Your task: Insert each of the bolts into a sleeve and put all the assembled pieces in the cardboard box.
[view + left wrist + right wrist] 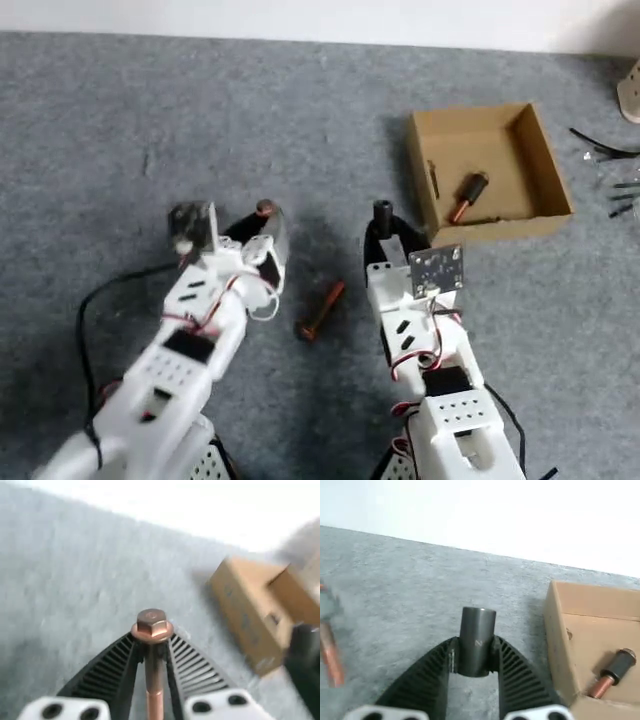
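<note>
— Bolt (152,630) is clamped head-up in the left fingers (115,667), sleeve (477,640) gripped in the right fingers (520,675).
— Second bolt (322,310) lies mid-frame on the desk (120,120); assembled piece (468,195) seen in the cardboard box (510,228), upper right.

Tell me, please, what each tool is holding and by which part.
The left tool grips a copper bolt by its shank, just below the head. The right tool grips a dark sleeve around its lower half, upper end sticking out.
</note>
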Action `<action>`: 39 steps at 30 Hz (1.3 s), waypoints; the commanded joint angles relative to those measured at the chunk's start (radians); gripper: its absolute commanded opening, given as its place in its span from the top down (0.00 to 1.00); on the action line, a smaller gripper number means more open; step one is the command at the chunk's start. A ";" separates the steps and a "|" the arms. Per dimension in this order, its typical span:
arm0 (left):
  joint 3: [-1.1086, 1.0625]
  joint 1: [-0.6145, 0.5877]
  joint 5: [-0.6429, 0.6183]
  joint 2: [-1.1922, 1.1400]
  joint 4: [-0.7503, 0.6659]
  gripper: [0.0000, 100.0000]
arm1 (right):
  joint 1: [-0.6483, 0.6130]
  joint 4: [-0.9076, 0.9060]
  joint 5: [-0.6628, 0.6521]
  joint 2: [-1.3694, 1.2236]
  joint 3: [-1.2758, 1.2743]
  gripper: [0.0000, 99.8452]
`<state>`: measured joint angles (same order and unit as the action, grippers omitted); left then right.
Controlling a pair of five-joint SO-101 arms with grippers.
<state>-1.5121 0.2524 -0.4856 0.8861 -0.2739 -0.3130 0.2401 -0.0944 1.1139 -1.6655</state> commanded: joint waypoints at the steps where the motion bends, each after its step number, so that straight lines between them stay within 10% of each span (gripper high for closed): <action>1: -0.079 -0.007 0.005 0.145 -0.186 1.00 | -0.073 0.013 -0.071 0.012 -0.127 0.99; 7: -0.186 -0.007 -0.003 0.343 -0.302 1.00 | -0.234 -0.090 -0.281 0.012 -0.127 0.99; 22: -0.191 0.125 -0.172 0.533 -0.020 1.00 | -0.239 -0.084 -0.284 0.018 -0.127 0.99; 39: -0.191 0.082 -0.178 0.526 -0.017 1.00 | -0.240 -0.077 -0.279 0.068 -0.130 0.99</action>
<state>-1.6824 0.3460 -0.6529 1.3955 -0.2862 -0.5462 0.1496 -0.3659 1.1308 -1.6655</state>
